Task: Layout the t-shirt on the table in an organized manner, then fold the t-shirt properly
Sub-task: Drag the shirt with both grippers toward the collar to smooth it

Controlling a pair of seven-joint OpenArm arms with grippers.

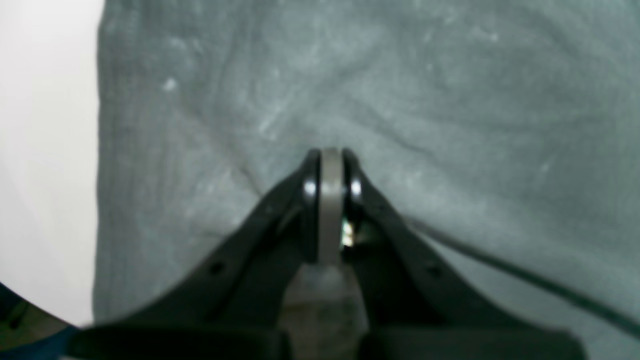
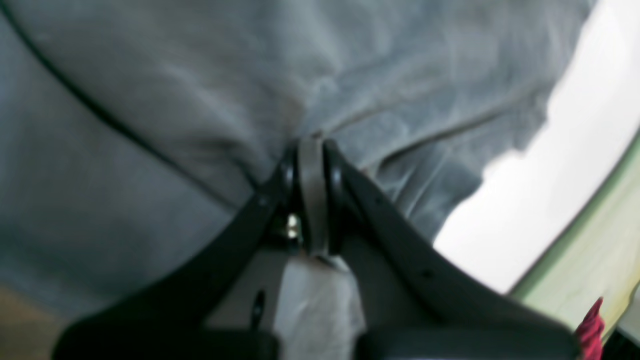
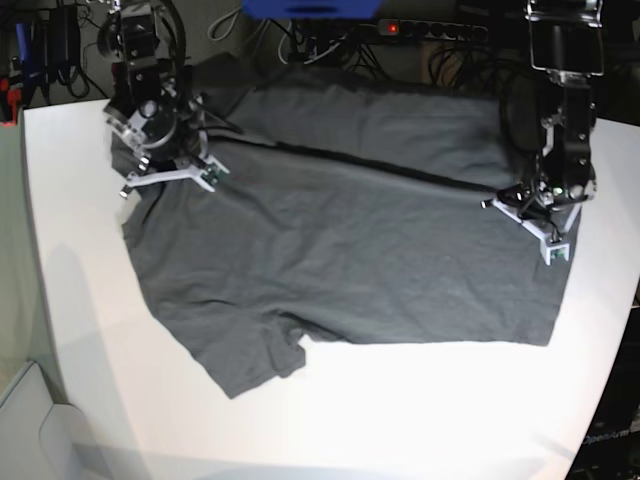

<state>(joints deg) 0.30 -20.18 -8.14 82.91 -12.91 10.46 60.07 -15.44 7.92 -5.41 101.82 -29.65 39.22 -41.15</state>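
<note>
Charcoal-grey cloth covers most of the white table in the base view: the t-shirt lies spread flat, one short sleeve pointing toward the near edge and a long dark fold line crossing its upper half from the far left toward the right. At the left of that view the right gripper is held above the shirt's far left corner, its white bracket clear of the fabric. The right wrist camera shows its black jaws pressed together with the grey pads touching, the tips at bunched folds of the t-shirt; a pinch of cloth seems caught there, though blur hides the exact contact. White table shows beyond the cloth's edge. At the right of the base view the left gripper is held above the shirt's right side, near its edge. From the left wrist camera its jaws are likewise closed, the tips held up above the table, creases in the t-shirt around them; bare table lies at the left
</note>
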